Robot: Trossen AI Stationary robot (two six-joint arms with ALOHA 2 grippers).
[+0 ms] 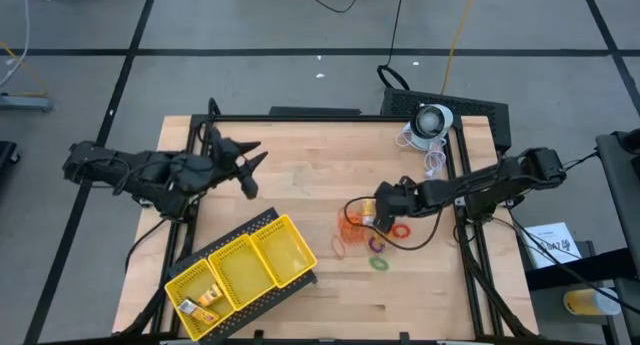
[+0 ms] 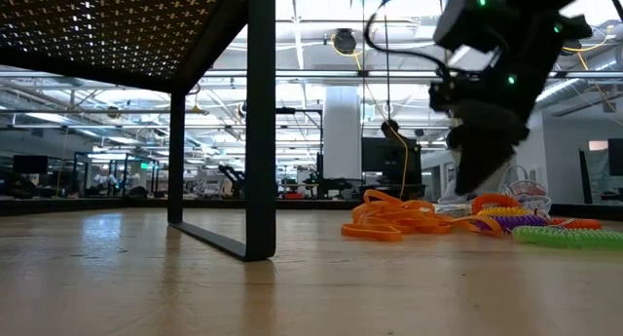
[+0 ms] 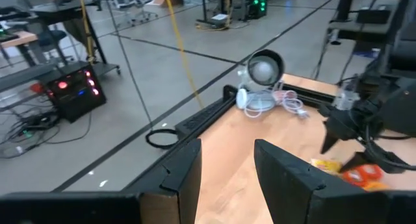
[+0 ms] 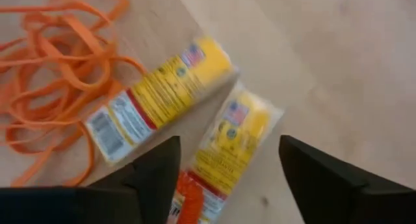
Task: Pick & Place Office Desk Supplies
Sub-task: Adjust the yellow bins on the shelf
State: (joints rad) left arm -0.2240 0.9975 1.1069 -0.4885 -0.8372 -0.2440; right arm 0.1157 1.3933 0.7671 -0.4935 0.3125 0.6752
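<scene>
A yellow tray (image 1: 245, 270) with two packets in one end compartment sits at the surface's (image 1: 300, 175) near-left corner. Right of centre, the right pincer (image 4: 227, 162) hangs spread and released over two yellow packets (image 4: 237, 136) beside orange rubber bands (image 4: 52, 74) and coloured rings (image 1: 380, 255). The left pincer (image 1: 250, 165) hovers by the far-left edge, partly parted, empty.

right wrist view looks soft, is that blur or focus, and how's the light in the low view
Right wrist view: the two yellow packets and the orange bands are smeared, their print unreadable; whether motion or focus, cannot tell. Low view: bright ceiling lights behind leave the right gripper as a dark silhouette, and the near table is out of focus.
</scene>
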